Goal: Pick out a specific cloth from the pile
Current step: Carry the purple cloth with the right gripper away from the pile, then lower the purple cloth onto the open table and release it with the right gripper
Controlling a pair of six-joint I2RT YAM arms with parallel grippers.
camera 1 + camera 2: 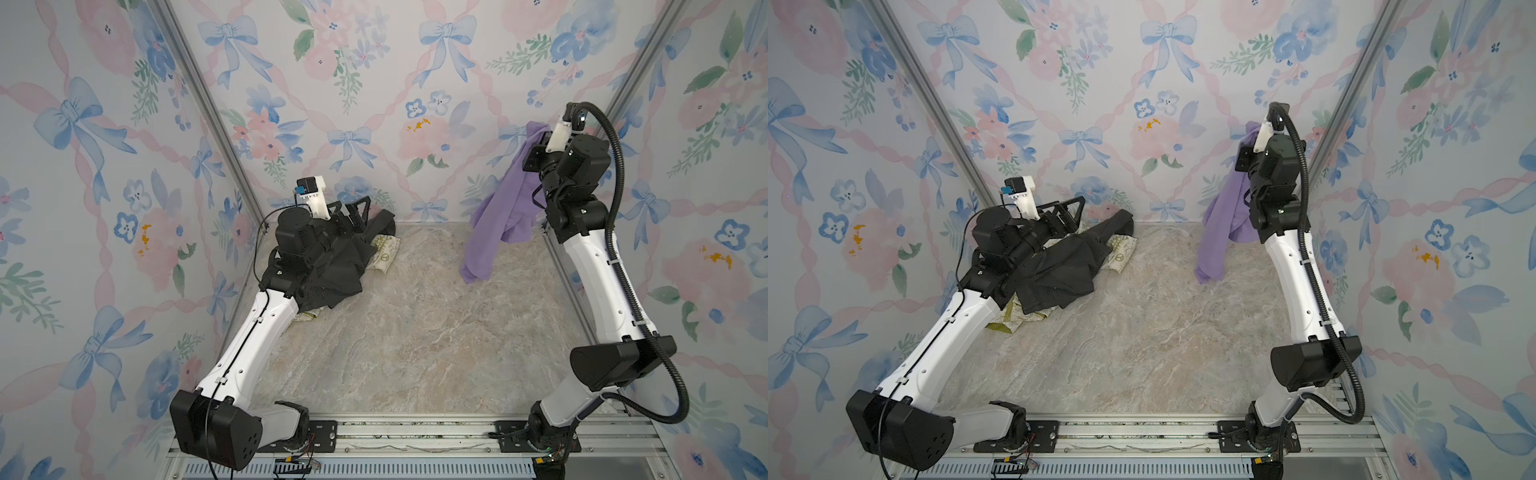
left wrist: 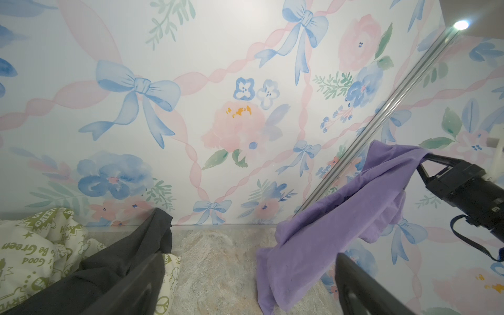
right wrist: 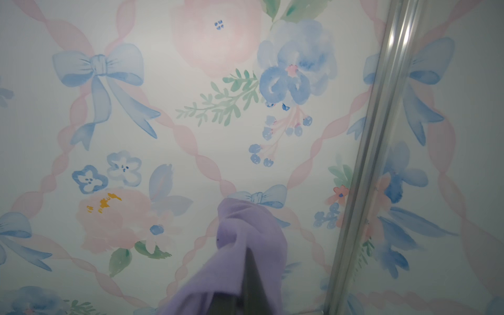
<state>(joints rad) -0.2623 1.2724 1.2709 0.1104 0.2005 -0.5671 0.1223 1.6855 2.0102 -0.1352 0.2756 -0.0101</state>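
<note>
Right claw point(image 2: 423, 161): clamped shut on the purple cloth point(image 1: 494, 224), pinching a bunched top edge. It is raised high by the back-right corner, close to the aluminium corner post point(image 1: 636, 79).

The purple cloth is thin, soft and matte with no print. It hangs from the claw in long loose folds, clear of the right arm's wrist. The lower end tapers to a rumpled tip over the table point(image 1: 415, 332); can't tell whether that tip touches. It is well apart from the pile point(image 1: 332, 270) in both top views.

Left claw point(image 1: 361, 208): jaws spread wide, nothing between them. It sits high at the back left, over the far end of the pile. Its black fingers point(image 1: 1073, 203) are open triangular frames.

The pile is at the back left, partly under the left arm:
- Dark grey garment point(image 1: 1059, 270) on top, crumpled, a heavier weave, with one strip trailing toward the back wall point(image 1: 374, 104).
- Cream cloth point(image 2: 30, 251) underneath, puffy and wrinkled, with an olive-green print of lettering and peace signs. It shows on the side toward the middle of the table and at the near edge.

The table is a flat slab with a beige-grey marble pattern. The walls have floral paper with blue bows and pink ribbon.
</note>
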